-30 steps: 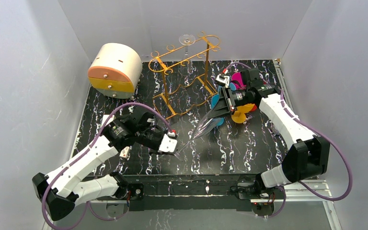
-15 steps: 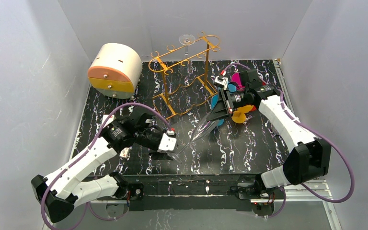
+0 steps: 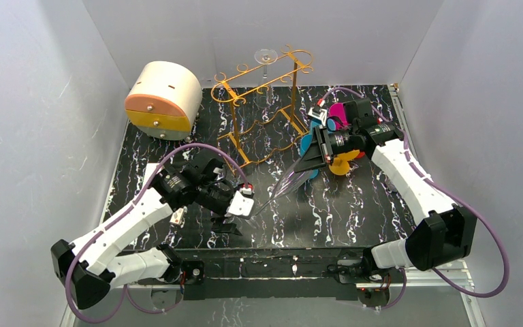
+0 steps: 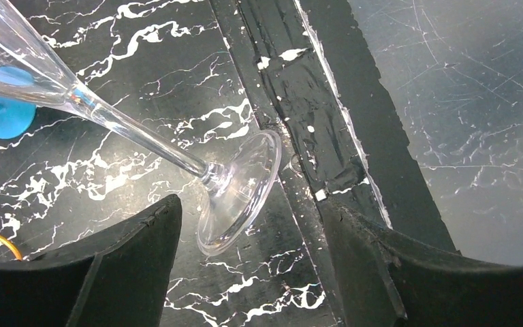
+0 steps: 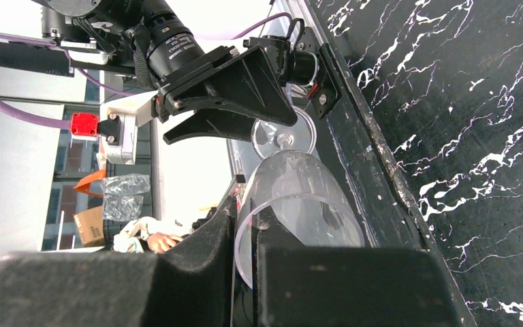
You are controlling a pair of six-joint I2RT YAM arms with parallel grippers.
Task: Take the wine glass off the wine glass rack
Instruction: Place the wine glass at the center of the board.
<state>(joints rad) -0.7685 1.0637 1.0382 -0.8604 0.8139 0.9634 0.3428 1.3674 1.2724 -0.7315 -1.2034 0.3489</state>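
Note:
A clear wine glass point(image 3: 291, 181) lies tilted above the table, its bowl toward the right and its foot point(image 4: 240, 193) toward the left. My right gripper point(image 3: 308, 162) is shut on the bowl's rim point(image 5: 293, 204), one finger inside and one outside. My left gripper point(image 4: 252, 204) stands open around the foot, with both fingers apart from it. The golden wire wine glass rack point(image 3: 259, 102) stands at the back, and another glass point(image 3: 265, 57) hangs from its top rails.
A round cream-and-orange drawer box point(image 3: 163, 99) sits at the back left. Pink, blue and orange round pieces point(image 3: 344, 162) lie under my right wrist. The table's front edge point(image 4: 327, 136) runs just beside the glass foot.
My left gripper has opened and let go of the glass near its foot, drawing back slightly. My right gripper keeps its hold on the bowl and has barely moved.

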